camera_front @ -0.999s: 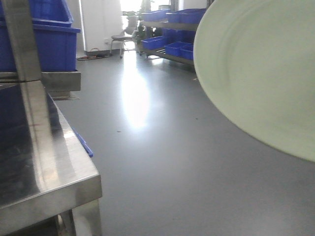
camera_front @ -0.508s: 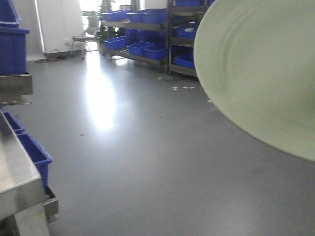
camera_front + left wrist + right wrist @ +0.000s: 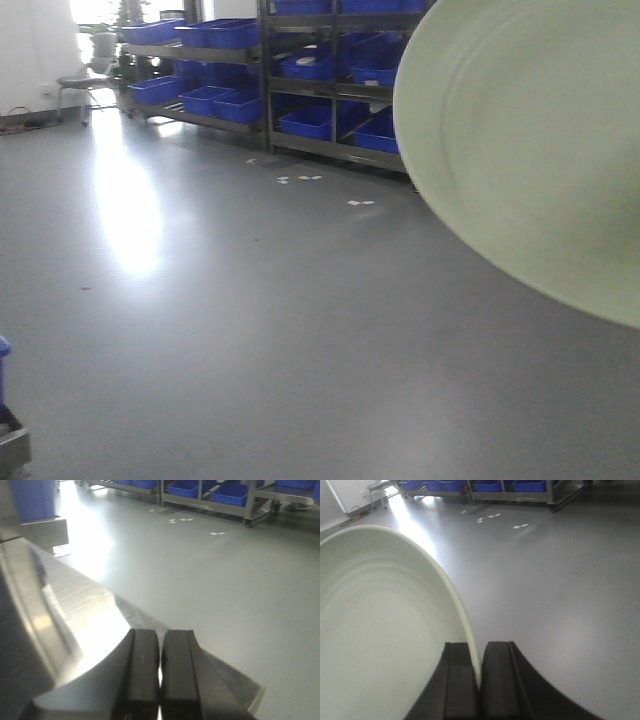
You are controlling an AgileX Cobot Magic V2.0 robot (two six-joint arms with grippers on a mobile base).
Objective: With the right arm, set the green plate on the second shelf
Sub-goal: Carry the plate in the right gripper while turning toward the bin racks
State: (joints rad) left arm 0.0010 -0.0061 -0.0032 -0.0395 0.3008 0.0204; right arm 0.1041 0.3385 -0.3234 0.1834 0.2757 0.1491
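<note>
Shelving (image 3: 330,90) has swung into view; right pincer (image 3: 480,666) grips upright green plate (image 3: 385,630) by rim.

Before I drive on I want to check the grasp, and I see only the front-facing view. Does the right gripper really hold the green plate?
Observer: Yes. In the right wrist view the right gripper is shut on the rim of the green plate.
Operator: And what does the left gripper do?
Observer: The left gripper is shut and holds nothing; a steel table surface lies just beyond it.
</note>
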